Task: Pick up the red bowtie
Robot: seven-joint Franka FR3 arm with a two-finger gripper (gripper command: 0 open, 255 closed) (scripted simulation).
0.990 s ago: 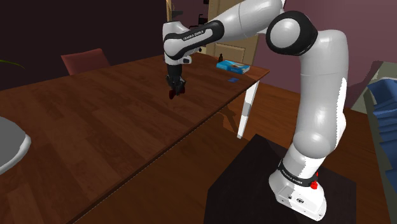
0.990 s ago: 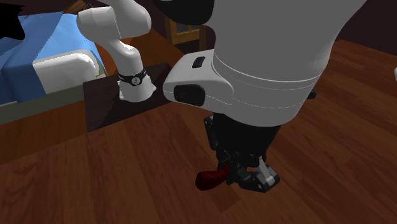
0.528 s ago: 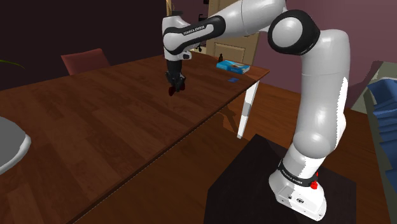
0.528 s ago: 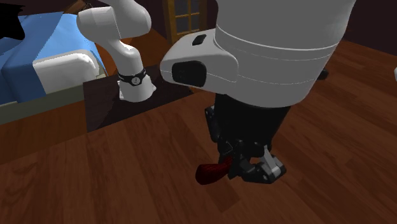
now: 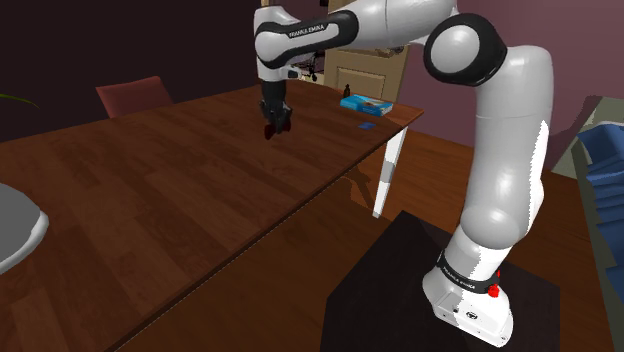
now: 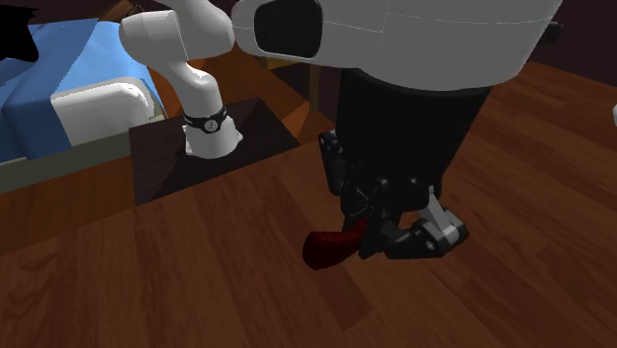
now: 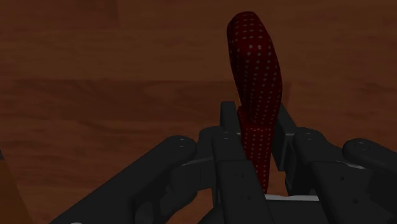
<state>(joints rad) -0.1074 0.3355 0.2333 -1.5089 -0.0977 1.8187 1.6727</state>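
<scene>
Gripper: clenched on red white-dotted bowtie | bowtie: held over dark wooden table, one lobe protruding beyond fingers.

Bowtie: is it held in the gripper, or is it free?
Held. The gripper has its fingers shut on the bowtie; its dotted red end sticks out beyond them, over the table.

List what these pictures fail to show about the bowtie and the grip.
- Wrist view: the red bowtie beyond one wing, hidden by the gripper clasping it.
- Second exterior view: all but one bowtie end, behind the gripper.
- Shoulder view: the bowtie's shape, too small.
</scene>
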